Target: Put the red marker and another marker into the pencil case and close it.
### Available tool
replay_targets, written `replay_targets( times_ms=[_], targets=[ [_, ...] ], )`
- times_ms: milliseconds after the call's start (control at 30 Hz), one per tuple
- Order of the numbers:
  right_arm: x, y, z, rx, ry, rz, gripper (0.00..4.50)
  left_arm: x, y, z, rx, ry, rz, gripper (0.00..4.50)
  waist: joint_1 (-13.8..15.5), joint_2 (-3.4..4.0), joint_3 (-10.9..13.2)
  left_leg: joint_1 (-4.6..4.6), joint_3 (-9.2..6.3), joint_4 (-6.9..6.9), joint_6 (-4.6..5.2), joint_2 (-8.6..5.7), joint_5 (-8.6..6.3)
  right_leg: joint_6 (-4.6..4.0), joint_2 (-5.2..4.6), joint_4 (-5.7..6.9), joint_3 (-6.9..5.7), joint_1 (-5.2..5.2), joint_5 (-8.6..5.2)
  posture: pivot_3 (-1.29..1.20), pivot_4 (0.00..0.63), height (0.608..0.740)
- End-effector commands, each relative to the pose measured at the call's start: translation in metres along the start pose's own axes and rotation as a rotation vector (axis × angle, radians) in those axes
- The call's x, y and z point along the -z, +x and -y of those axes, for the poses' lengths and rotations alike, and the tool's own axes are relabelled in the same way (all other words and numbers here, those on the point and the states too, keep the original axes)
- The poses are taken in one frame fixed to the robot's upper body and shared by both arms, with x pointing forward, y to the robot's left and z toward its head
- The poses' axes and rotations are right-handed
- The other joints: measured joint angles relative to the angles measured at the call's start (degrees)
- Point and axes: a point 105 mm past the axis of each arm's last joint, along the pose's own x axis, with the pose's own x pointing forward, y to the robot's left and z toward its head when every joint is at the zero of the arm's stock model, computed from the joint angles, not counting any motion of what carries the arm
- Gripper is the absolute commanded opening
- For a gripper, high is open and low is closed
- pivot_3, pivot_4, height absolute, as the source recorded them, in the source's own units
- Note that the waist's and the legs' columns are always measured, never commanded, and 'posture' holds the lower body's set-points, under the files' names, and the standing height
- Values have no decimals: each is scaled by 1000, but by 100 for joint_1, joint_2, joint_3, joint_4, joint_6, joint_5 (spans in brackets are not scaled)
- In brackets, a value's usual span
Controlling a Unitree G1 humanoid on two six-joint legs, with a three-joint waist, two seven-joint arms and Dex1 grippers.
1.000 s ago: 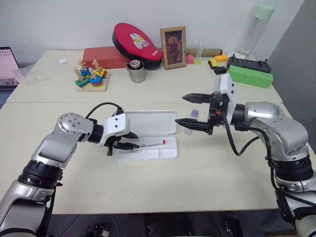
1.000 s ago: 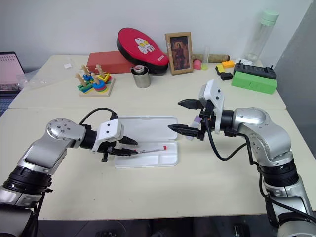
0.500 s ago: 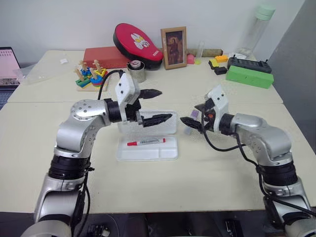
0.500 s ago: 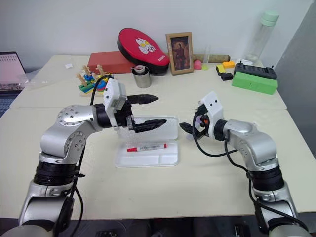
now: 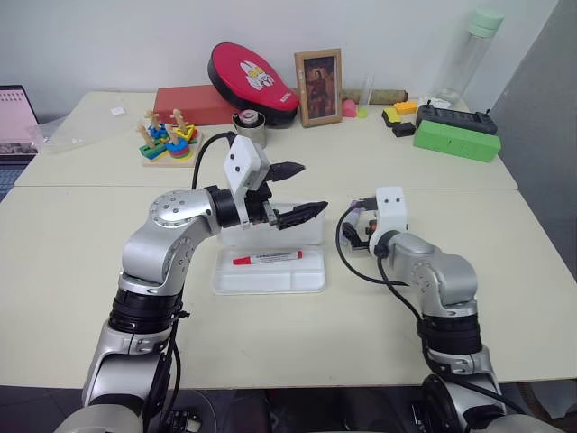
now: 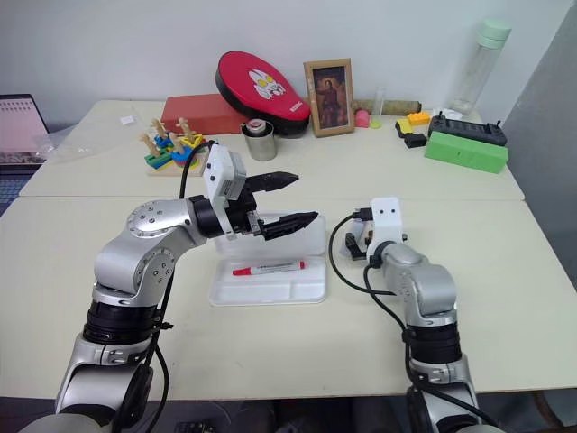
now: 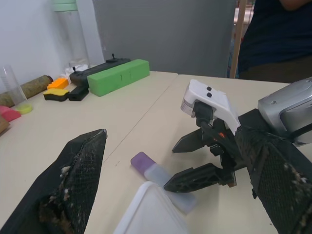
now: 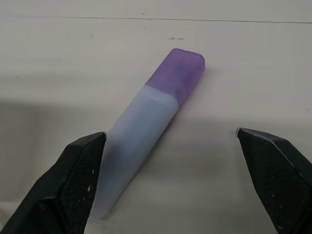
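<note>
So the pencil case (image 5: 270, 271) sat open on the near table (image 5: 361, 334), lid laid back flat behind the tray. The red marker (image 5: 267, 259) was already inside, lying lengthwise in the long back compartment of the tray, red cap toward the robot's left. The front compartments of the tray looked empty as far as I could tell.

The purple-capped marker (image 8: 148, 119) was not in the case. It lay flat on the table just off the case's right end, cap pointing away from the robot. The right gripper (image 7: 195, 161) was down low right at it, fingers spread wide with one on each side of the pale body and not pinching it. In the right wrist view one finger sat just beside the barrel, and I couldn't tell if it touched.

The left gripper (image 5: 296, 191) hung in the air above the lid, pointing toward the right arm, fingers spread wide and holding nothing.

On the far table there was a small metal cup (image 5: 248, 131) beside the red box (image 5: 194, 104). Couldn't make out what was in it.
</note>
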Motion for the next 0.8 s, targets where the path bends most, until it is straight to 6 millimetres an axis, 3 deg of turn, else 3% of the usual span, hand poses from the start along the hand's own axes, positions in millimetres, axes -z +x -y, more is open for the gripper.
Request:
replay_targets(
  times_ms=[33, 167, 300, 567, 700, 800],
  targets=[
    [19, 6, -9, 16, -28, -39, 4500, -16, 5, 1, -2, 56, 46, 4447, 0, 1, -1, 0, 0, 0, 0, 0, 0, 0, 0, 0, 0, 1, 0, 0, 150, 740],
    [21, 9, -16, -3, -28, -40, 4500, -16, 6, -1, -14, 66, 47, 4447, 0, -3, -4, 2, 0, 1, 0, 0, 0, 0, 0, -2, 0, 5, 0, 0, 150, 740],
    [24, 11, -6, 35, -48, -44, 4317, -18, 9, 0, -18, 68, 57, 4480, 0, -3, -5, 6, -2, 1, 0, 0, 1, 0, 0, 2, -1, 6, 0, 0, 150, 740],
    [25, 13, 18, 132, -28, -25, 2661, -19, 10, -2, -28, 70, 66, 4500, 4, -3, -6, 6, -3, 1, 1, 0, 1, 1, 0, 0, -1, 9, 1, 0, 150, 740],
    [25, 13, 18, 137, -13, -18, 1613, -19, 11, -3, -31, 74, 68, 4500, 17, -3, -7, 6, -4, 2, 0, -1, 1, 1, 0, 0, -2, 10, 1, 0, 150, 740],
    [24, 13, 18, 139, -6, -12, 1109, -19, 12, -4, -37, 76, 71, 4500, 23, -3, -7, 6, -4, 2, 0, -1, 1, 1, 0, 0, -3, 10, 1, 0, 150, 740]
  ],
)
